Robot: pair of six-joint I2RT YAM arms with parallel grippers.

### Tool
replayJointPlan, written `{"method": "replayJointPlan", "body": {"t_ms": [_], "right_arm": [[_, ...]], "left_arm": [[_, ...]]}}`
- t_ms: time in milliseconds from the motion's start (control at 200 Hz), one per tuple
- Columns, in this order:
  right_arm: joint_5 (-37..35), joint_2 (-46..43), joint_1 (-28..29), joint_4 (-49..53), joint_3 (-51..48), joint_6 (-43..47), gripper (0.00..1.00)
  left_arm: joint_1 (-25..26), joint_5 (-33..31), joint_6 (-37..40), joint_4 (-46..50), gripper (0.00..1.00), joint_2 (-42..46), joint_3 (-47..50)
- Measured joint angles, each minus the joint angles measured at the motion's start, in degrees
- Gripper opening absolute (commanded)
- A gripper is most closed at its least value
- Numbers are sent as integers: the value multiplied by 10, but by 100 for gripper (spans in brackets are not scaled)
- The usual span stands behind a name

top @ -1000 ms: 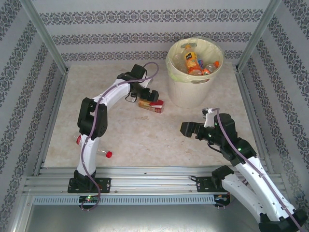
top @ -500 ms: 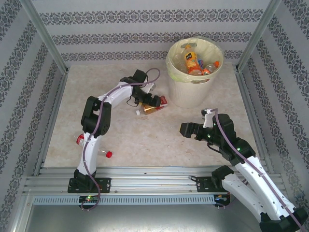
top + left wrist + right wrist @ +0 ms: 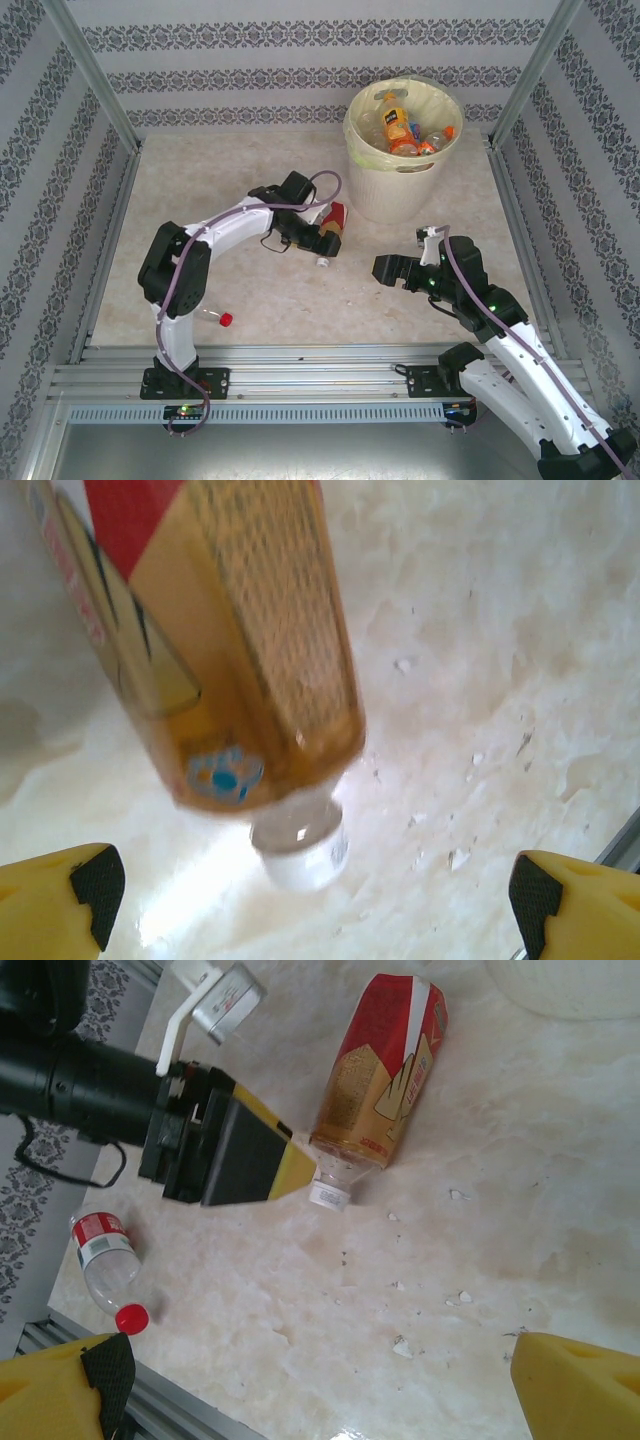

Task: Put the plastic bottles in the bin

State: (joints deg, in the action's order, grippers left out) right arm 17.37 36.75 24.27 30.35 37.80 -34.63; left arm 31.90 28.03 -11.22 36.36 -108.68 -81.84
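Biggest thing first: the bin sits just past the left gripper, a bit to its right, and there's already a pile of bottles in it. The left gripper is spread wide and holding nothing. In its wrist view the yellow fingertips are out at the corners and the red-and-amber bottle lies between them. The right gripper is spread and empty too, hanging well off to that bottle's right.

What's changed: a second ago that bottle lay crosswise. Now it's swung round lengthwise, white cap pointing back toward the arm bases, and the left arm has drawn back. To me it looks spun, not picked up. It seems to be flat on the worktop, so the grab isn't done yet.

A smaller red-capped bottle is well behind the left gripper, near its base.
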Motion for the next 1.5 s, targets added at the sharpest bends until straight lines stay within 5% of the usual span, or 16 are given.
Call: {"method": "replayJointPlan", "body": {"t_ms": [280, 689, 1249, 1499], "right_arm": [[-2, 4, 0, 0, -8, 0, 97], [-10, 10, 4, 3, -8, 0, 97], [-21, -19, 4, 22, -8, 0, 97], [-21, -18, 4, 22, -8, 0, 97]], "left_arm": [[11, -81, 12, 0, 100, 47, 24], [52, -178, 51, 28, 100, -30, -36], [52, -196, 46, 94, 96, -115, -125], [52, -206, -12, 110, 100, -139, -146]]}}
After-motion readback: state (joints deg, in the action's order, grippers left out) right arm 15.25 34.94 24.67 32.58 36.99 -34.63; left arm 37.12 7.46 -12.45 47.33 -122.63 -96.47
